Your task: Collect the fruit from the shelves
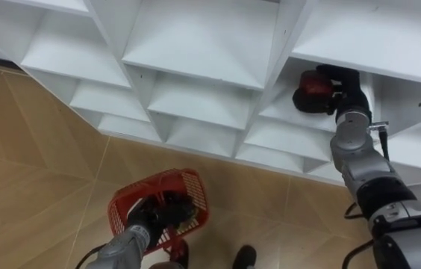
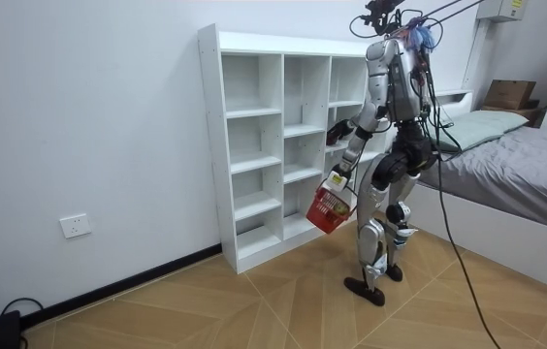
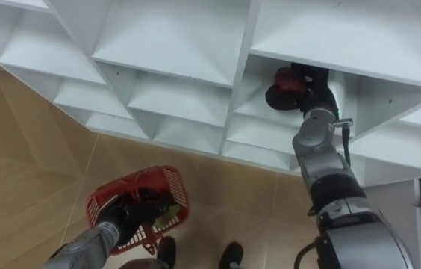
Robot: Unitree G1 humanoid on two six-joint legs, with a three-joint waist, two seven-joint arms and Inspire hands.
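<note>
Fruit (image 1: 307, 93): one red, rounded piece, up in a compartment of the white shelf (image 1: 195, 45), in the column at the right of the eye views. It sits near the compartment's front, close under the board above. I cannot tell whether it rests on the board below or is lifted clear.

Right hand (image 1: 342, 88): reaches up into that same compartment from the lower right, forearm slanting. Its dark fingers are curled round the fruit's right side and have hold of it.

Basket (image 1: 132, 196): red plastic mesh, rectangular rim with rounded corners, low in the eye views and well apart from the fruit. It hangs above the floor (image 1: 31, 164), out in front of the shelf's lowest row.

Left hand (image 1: 160, 214): comes in from the lower left and sits over the basket's mouth. Fingers are closed on the basket's handle and carry it. The hand hides most of the inside, so the contents are hard to make out.

Room view: the robot stands upright on the wooden floor, close to the shelf's end on the room view's right, with the basket at thigh height on the shelf side. The shelf stands against a white wall (image 2: 80, 116). A bed (image 2: 516, 165) with grey cover lies just behind the robot, on the room view's right.
</note>
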